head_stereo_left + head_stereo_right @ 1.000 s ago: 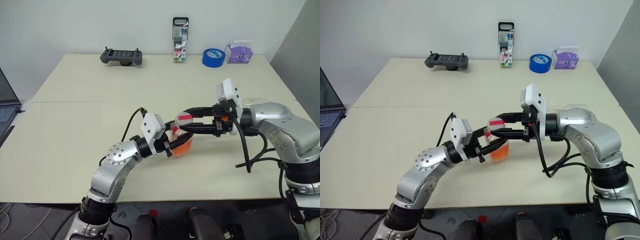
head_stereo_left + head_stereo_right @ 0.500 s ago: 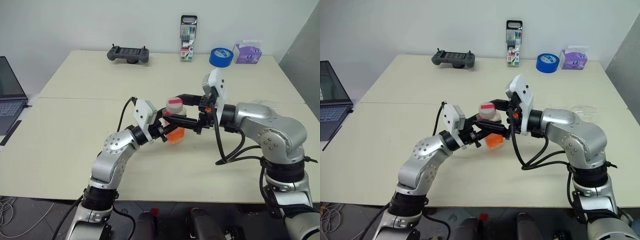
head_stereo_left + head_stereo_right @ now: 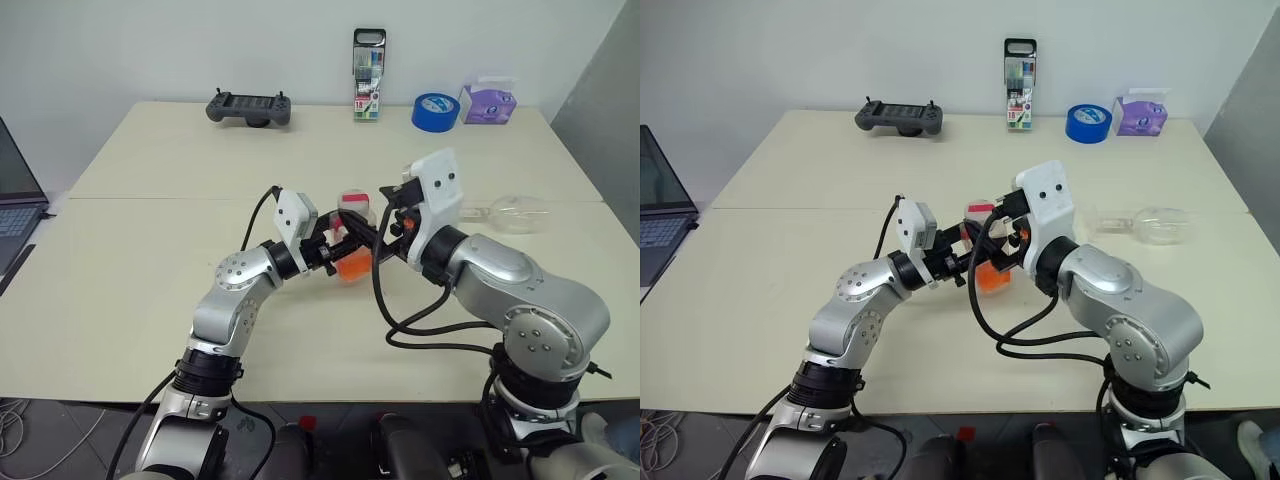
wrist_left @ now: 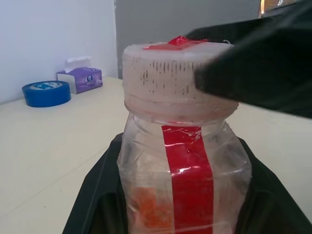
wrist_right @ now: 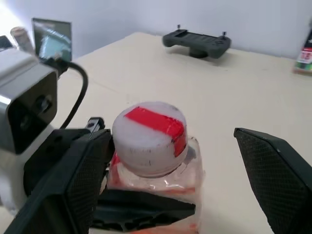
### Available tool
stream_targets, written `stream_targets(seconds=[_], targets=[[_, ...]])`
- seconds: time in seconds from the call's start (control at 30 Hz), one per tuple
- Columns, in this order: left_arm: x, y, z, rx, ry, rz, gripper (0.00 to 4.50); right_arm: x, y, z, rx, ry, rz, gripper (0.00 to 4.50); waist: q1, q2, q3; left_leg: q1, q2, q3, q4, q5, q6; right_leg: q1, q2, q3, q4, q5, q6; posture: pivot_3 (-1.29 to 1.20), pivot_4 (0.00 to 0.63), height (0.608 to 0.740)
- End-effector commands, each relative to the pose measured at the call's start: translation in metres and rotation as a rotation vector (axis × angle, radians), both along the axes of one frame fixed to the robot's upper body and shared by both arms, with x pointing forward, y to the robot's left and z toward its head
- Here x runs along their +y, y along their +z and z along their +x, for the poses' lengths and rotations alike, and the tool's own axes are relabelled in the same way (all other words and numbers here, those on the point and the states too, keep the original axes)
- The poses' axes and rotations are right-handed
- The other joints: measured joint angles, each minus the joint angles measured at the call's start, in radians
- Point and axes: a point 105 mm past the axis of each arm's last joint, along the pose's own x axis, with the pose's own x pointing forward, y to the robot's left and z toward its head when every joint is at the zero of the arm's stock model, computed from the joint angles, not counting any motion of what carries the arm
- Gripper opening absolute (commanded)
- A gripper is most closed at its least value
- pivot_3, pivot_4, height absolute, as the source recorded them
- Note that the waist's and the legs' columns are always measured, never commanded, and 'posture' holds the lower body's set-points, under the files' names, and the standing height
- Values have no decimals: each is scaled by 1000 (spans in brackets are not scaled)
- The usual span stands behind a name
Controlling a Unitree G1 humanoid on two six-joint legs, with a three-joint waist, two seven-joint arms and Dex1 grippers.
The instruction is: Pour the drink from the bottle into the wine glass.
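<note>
My left gripper (image 3: 338, 250) is shut on the body of the small clear bottle (image 4: 183, 161) and holds it upright above the table's middle. A little orange-red drink (image 3: 350, 268) lies in its bottom. The pale screw cap (image 5: 148, 136), with a red tape strip across it, sits on the neck. My right gripper (image 5: 170, 139) reaches in from the right, open, one finger (image 5: 278, 180) on each side of the cap and apart from it. The wine glass (image 3: 515, 212) lies on its side on the table at the right, its stem pointing left.
Along the table's far edge stand a black game controller (image 3: 248, 108), a marker pack (image 3: 366, 75), a blue tape roll (image 3: 435, 110) and a purple tissue box (image 3: 487, 103). A laptop (image 3: 15, 210) sits past the left edge. A seam (image 3: 150, 198) crosses the table.
My right gripper's fingers have spread away from the cap and its wrist has turned. The left gripper has carried the bottle slightly forward. The camera has shifted.
</note>
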Motion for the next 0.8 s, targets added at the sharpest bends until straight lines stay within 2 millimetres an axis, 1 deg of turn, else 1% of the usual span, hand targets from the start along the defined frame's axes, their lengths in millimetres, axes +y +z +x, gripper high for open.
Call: stream_targets(seconds=[0.03, 0.13, 0.3, 0.4, 0.5, 0.67, 0.7, 0.8], targets=[[-1, 17, -3, -76, -7, -25, 1922, -4, 10, -4, -42, -86, 26, 4302, 0, 0, 0, 0, 0, 0, 0, 0, 0, 0, 0, 0, 0, 0, 0, 0, 150, 740], [-2, 17, -2, -74, -9, -26, 1922, -2, 9, -1, -34, -134, 28, 4302, -1, 0, 0, 0, 0, 0, 0, 0, 0, 0, 0, 0, 0, 0, 0, 0, 150, 740], [-4, 17, -2, -75, -16, -24, 1922, 2, 6, 4, -30, -131, -11, 4302, -2, 0, 0, 0, 0, 0, 0, 0, 0, 0, 0, -1, 0, 0, 0, 0, 150, 740], [-4, 17, -2, -80, -20, -17, 1922, -3, 6, 8, -32, -161, -18, 4302, -3, 0, 0, 0, 0, 0, 0, 0, 0, 0, 0, -1, 0, 0, 0, 0, 150, 740], [-4, 18, -3, -85, -21, -13, 1922, -7, 6, 11, -36, -190, -25, 3730, -3, 0, 0, 0, 0, 0, 0, 0, 0, 0, 0, -1, 0, 0, 0, 0, 150, 740], [-3, 20, -3, -91, -18, -18, 1922, -12, 11, 15, -57, -223, -27, 2026, -3, 0, 0, 0, 0, 0, 0, 0, 0, 0, 0, -1, 0, 0, 0, 0, 150, 740], [-4, 20, -2, -91, -18, -18, 1922, -14, 13, 16, -64, -226, -23, 1828, -3, 0, 0, 0, 0, 0, 0, 0, 0, 0, 0, -1, 0, 0, 0, 0, 150, 740], [-3, 22, -2, -96, -16, -24, 1922, -18, 21, 24, -97, -198, -16, 1826, -3, 0, 0, 0, 0, 1, 0, 0, 0, 0, 0, -1, 0, 0, 0, 0, 150, 740]])
